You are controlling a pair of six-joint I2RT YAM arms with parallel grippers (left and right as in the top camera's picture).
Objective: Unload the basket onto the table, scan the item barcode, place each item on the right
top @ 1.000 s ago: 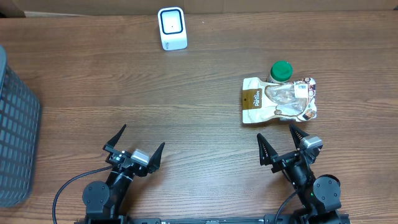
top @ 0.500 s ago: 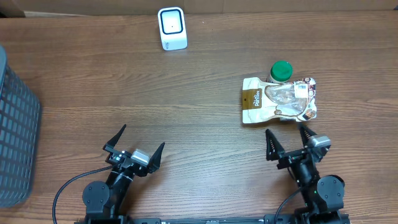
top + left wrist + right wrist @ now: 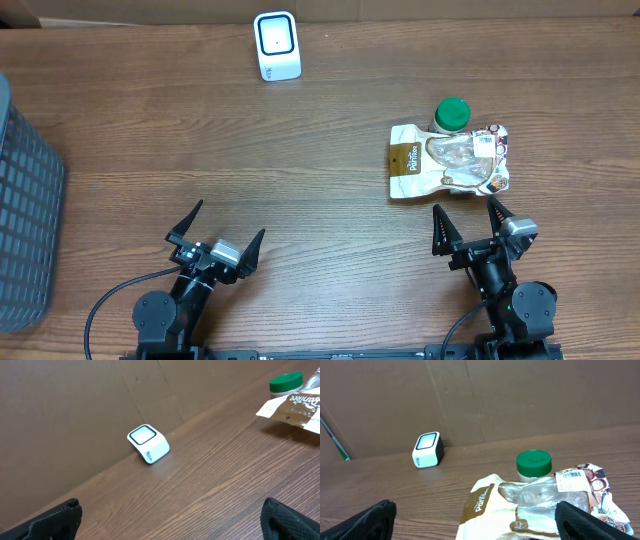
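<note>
A cream-and-brown snack bag with a clear window lies flat at the right of the table, a white barcode label on its far right part. The white scanner with a dark-rimmed window stands at the back centre. My right gripper stands open just in front of the bag, its fingers wide apart and empty; the right fingertip overlaps the bag's near edge in the right wrist view. My left gripper is open and empty at the front left, far from both.
A jar with a green lid stands right behind the bag. A dark mesh basket fills the left edge. A brown cardboard wall runs along the table's back.
My right gripper has shifted to the right and slightly forward, now lined up below the bag. The left arm, bag and scanner have not moved.
</note>
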